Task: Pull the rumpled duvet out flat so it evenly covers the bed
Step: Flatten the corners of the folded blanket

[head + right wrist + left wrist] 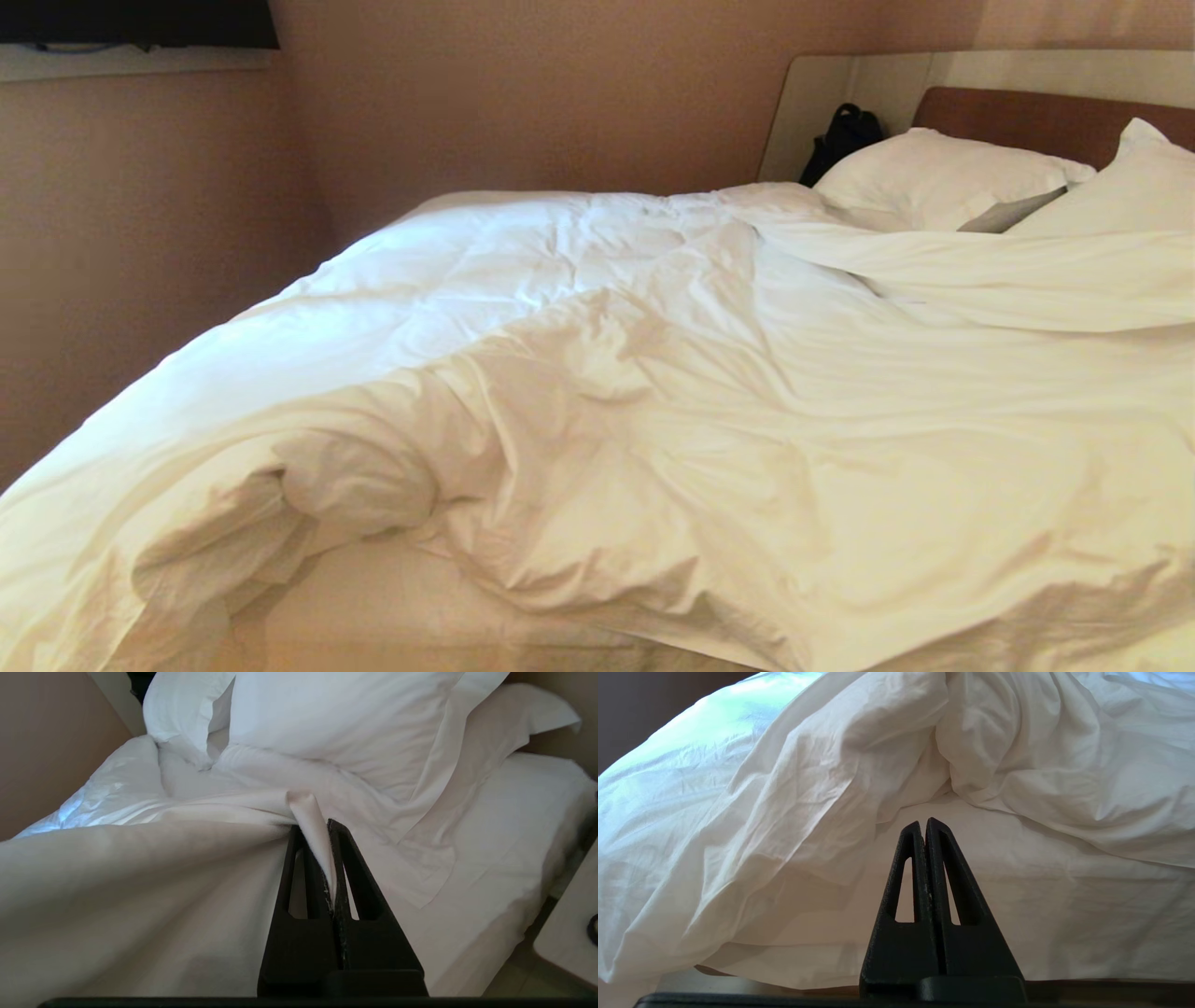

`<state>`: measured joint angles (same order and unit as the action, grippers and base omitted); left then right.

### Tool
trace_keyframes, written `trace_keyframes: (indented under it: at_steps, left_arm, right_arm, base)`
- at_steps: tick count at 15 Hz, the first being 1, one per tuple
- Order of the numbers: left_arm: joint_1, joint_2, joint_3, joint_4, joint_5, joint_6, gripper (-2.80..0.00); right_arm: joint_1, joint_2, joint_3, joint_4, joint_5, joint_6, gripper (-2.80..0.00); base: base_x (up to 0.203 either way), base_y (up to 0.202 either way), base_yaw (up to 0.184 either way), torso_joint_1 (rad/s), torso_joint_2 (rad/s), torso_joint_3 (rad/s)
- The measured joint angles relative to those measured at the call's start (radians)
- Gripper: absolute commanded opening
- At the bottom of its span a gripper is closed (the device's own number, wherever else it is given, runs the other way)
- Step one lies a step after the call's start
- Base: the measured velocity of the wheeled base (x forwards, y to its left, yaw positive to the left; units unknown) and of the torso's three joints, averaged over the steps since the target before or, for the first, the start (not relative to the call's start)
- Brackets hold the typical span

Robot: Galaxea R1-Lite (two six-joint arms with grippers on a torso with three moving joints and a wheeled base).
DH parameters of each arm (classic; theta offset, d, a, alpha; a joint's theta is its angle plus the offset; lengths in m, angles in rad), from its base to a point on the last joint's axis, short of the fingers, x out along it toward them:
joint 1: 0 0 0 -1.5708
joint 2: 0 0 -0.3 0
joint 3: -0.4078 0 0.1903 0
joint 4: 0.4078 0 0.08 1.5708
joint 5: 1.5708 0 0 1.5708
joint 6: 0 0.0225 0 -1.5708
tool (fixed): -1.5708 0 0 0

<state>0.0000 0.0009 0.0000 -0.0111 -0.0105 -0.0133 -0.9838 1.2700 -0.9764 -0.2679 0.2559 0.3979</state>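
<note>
Beige walls close round the bed, which fills the corner; brown headboard at the far right, black bag wedged beside it. Right gripper: jaws pressed together on a pinched fold of the duvet, the white cloth squeezed up between the two black fingers and poking out past their tips. The grip sits at the duvet's upper edge, just short of the pillows, which makes sense for hauling that edge toward the headboard and taking the slack out of the cover. From the pinch the fabric runs off taut in a long ridge across the bed, so the pull appears to be carrying through the cloth. Bare fitted sheet shows beside the gripper below the pillows, uncovered, so this corner is likely the target of the drag. Left gripper: fingers shut flat against each other, nothing between them, hanging low in front of the mattress side and apart from the cloth; parked, by the look of it. Above it the duvet is bunched into two heavy lobes with a gap of bare mattress between. Head view confirms: duvet heaped and creased across the middle, rucked up at the near edge, exposing mattress. Neither arm shows in that view. Whether the far side hangs evenly is hard to tell from here. Judgement: spreading well short of done; near edge and pillow end both need pulling out.
</note>
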Motion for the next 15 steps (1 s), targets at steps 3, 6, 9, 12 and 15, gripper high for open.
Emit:
trace_keyframes:
  at_steps: [3, 6, 9, 12, 15]
  left_arm:
    - [0.000, 0.000, 0.000, 0.000, 0.000, 0.000, -2.80]
    - [0.000, 0.000, 0.000, 0.000, 0.000, 0.000, -2.80]
    - [0.000, 0.000, 0.000, -0.001, 0.000, 0.000, -2.80]
    - [0.000, 0.000, 0.000, -0.001, 0.000, 0.000, -2.80]
    - [0.000, 0.000, 0.000, -0.001, 0.000, 0.000, -2.80]
  right_arm:
    - [-0.044, 0.010, -0.006, 0.000, 0.008, 0.001, -2.80]
    - [-0.093, 0.015, -0.030, -0.001, 0.013, 0.002, -2.80]
    - [-0.135, 0.025, -0.062, -0.001, 0.015, 0.018, -2.80]
    - [-0.153, 0.046, -0.080, -0.001, 0.013, 0.021, -2.80]
    - [-0.156, 0.073, -0.084, -0.001, 0.010, 0.020, 0.00]
  base:
    - [0.000, 0.000, 0.000, 0.000, 0.00, 0.000]
    - [0.000, 0.000, 0.000, 0.000, 0.00, 0.000]
    - [0.000, 0.000, 0.000, 0.000, 0.00, 0.000]
    - [0.000, 0.000, 0.000, 0.000, 0.00, 0.000]
    - [0.000, 0.000, 0.000, 0.000, 0.00, 0.000]
